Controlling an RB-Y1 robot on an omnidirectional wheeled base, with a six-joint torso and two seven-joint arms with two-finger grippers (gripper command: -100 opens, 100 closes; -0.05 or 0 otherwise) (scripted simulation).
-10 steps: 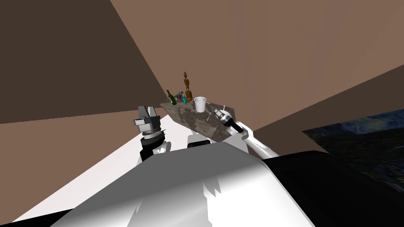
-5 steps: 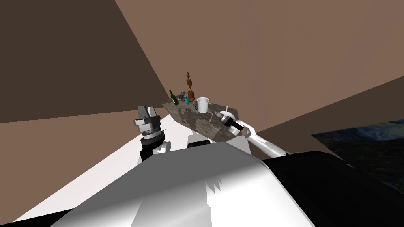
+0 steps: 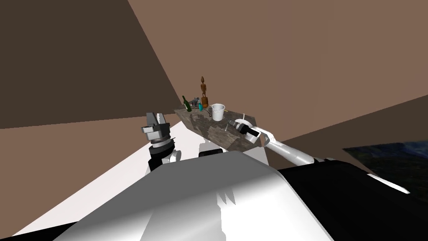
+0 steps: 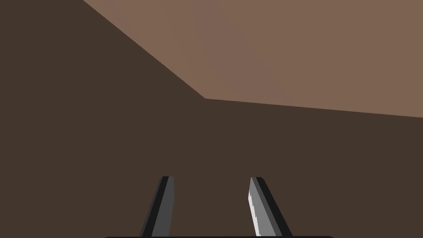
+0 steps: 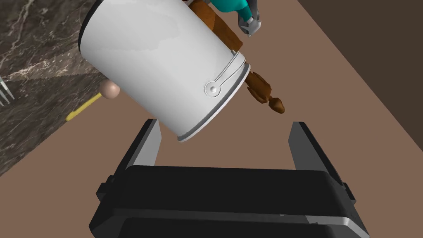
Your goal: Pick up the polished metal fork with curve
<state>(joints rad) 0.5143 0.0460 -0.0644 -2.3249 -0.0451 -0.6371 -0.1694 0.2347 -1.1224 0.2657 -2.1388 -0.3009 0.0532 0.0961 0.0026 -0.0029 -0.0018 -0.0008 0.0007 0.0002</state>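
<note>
The fork shows as a few pale metal tines (image 5: 5,91) on the dark marble table top (image 5: 33,41), off to one side of my right gripper (image 5: 227,138). That gripper is open, with nothing between its fingers (image 5: 150,140), and hangs close to the rim of a white bucket (image 5: 161,62). From the head, the right gripper (image 3: 231,122) hovers over the table (image 3: 217,136) just right of the bucket (image 3: 218,112). My left gripper (image 3: 158,120) is raised left of the table, fingers (image 4: 163,206) open and empty.
Behind the bucket stand a brown wooden figure (image 3: 203,93), a green bottle (image 3: 186,103) and a teal object (image 3: 200,107). A yellow stick with a pale ball end (image 5: 108,90) lies on the table near the bucket. Brown walls close in behind the table.
My head view has swung slightly, shifting the table rightward in the picture. The right gripper has come a little closer to the bucket. The left arm has stayed still.
</note>
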